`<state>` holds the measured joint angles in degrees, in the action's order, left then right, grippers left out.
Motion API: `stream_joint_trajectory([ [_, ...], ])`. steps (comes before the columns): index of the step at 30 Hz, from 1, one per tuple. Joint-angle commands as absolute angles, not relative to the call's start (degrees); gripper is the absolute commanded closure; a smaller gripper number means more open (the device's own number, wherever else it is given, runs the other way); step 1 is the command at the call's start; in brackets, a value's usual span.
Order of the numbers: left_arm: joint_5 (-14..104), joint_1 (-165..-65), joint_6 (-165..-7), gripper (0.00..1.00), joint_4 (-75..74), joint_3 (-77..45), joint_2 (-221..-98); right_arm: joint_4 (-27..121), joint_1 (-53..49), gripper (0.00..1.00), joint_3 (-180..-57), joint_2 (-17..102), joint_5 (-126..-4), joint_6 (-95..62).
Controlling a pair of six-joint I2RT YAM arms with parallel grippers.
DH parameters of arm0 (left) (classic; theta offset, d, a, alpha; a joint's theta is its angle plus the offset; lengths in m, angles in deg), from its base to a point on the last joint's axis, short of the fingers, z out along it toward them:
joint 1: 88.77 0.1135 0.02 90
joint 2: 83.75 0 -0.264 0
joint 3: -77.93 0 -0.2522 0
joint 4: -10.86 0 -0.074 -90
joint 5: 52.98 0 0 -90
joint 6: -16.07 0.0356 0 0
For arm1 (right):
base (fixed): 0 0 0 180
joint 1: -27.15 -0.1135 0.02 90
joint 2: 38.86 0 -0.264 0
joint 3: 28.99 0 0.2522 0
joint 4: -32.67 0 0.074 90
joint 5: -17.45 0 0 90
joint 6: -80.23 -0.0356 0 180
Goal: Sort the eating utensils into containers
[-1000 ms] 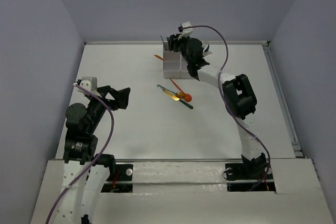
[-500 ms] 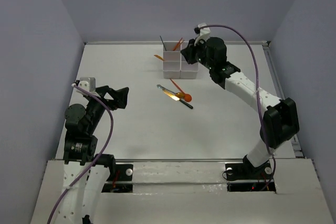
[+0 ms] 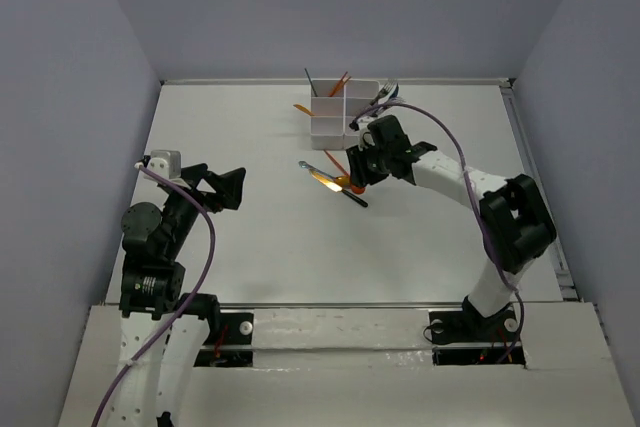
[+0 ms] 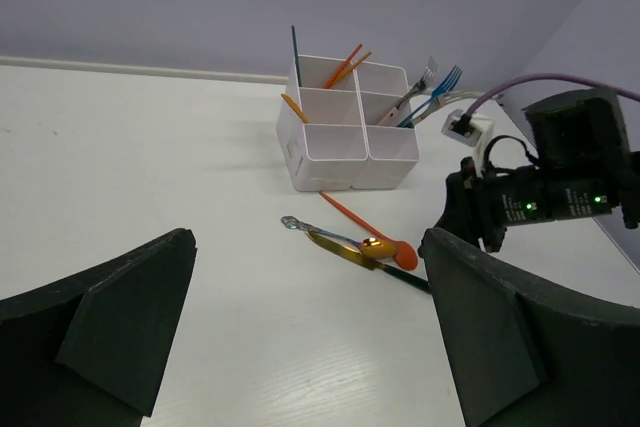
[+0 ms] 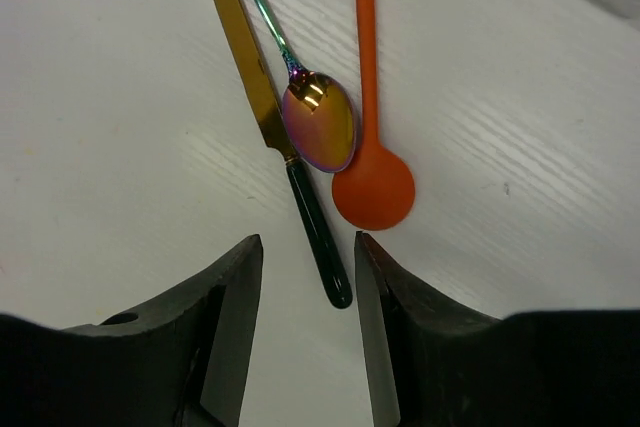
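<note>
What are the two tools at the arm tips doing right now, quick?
Left tool: open, holding nothing.
Right tool: open, holding nothing, its fingers either side of the knife handle's end.

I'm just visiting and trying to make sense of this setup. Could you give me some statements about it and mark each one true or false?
1. The orange spoon lies on the table. True.
2. The right gripper is gripping the knife. False: it is open above the knife's dark handle and holds nothing.
3. A blue fork stands in the white container. True.
4. The left gripper hangs over the knife. False: it is off at the table's left side, open.
</note>
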<state>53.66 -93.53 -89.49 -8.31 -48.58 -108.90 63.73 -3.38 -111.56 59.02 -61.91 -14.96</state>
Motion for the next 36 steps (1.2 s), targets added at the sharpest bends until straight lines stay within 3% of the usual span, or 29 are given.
stream_joint_trajectory([
  [1, 54.68, -93.17, -89.67, 0.01, -5.54, -49.2, -108.19, 70.33, -6.68, 0.53, -117.71, 65.46, -65.95, -11.79],
  [5, 54.77, -93.17, -89.58, 0.01, -5.71, -49.11, -108.1, 72.01, -7.22, 0.6, -120.18, 69.23, -67.45, -11.53],
  [20, 55.3, -93.17, -89.75, 0.01, -5.45, -49.11, -108.28, 73.24, -12.05, 0.62, -124.31, 77.59, -69.99, -10.91],
  [29, 55.39, -93.69, -89.75, 0.01, -5.54, -49.11, -108.1, 74.99, -16.09, 0.99, -123.87, 76.73, -71.93, -13.11],
  [36, 55.21, -93.69, -89.75, 0.01, -5.45, -49.11, -108.19, 73.95, -17.23, 1.0, -122.29, 68.03, -67.12, -13.2],
])
